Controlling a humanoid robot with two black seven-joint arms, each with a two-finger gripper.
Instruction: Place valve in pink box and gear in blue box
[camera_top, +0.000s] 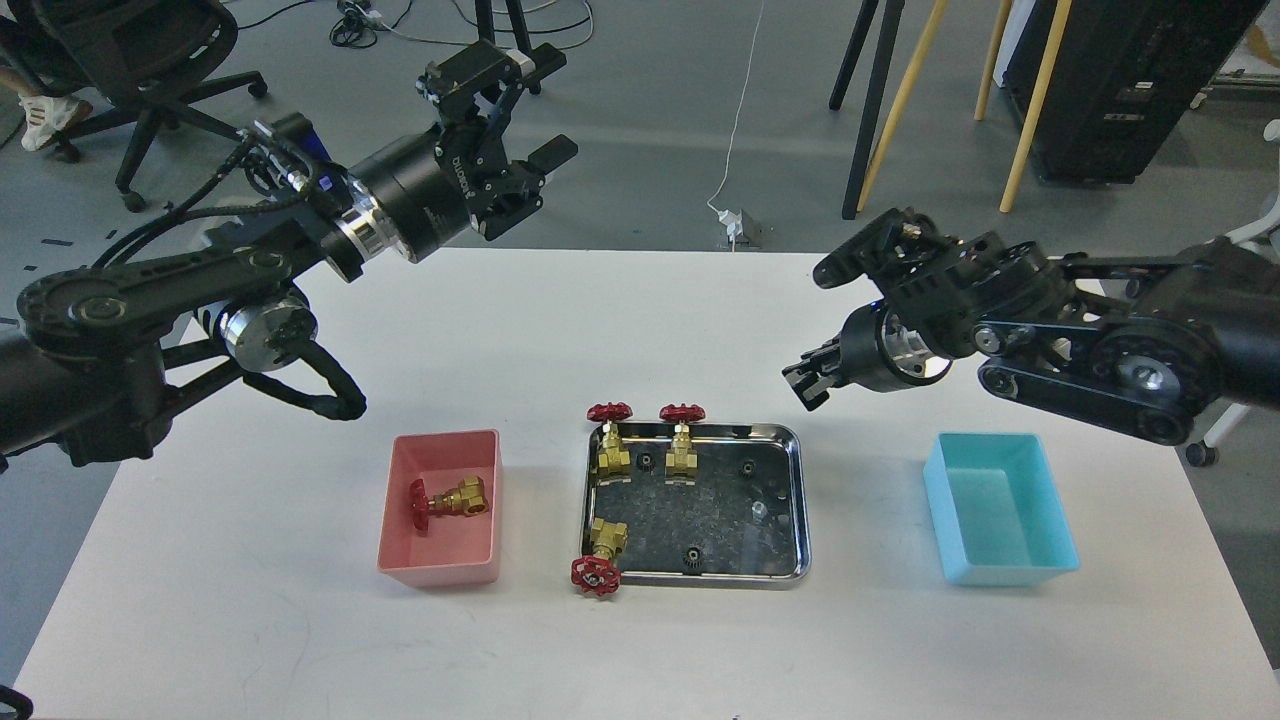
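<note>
Nearest the bottom of the frame, the salmon-pink plastic bin (440, 508) at lower left holds one brass valve with a red handwheel (447, 499), the shiny steel tray (797, 500) at centre keeps three more valves and tiny black toothed gears (690, 555), and the turquoise-blue plastic bin (1000, 508) at lower right looks empty. Above the tray's right side the right gripper (808, 380) hangs with fingers close together; I cannot tell whether it pinches a gear. At upper left the left gripper (525, 125) waits, fingers spread and empty, likely for the next valve.
</note>
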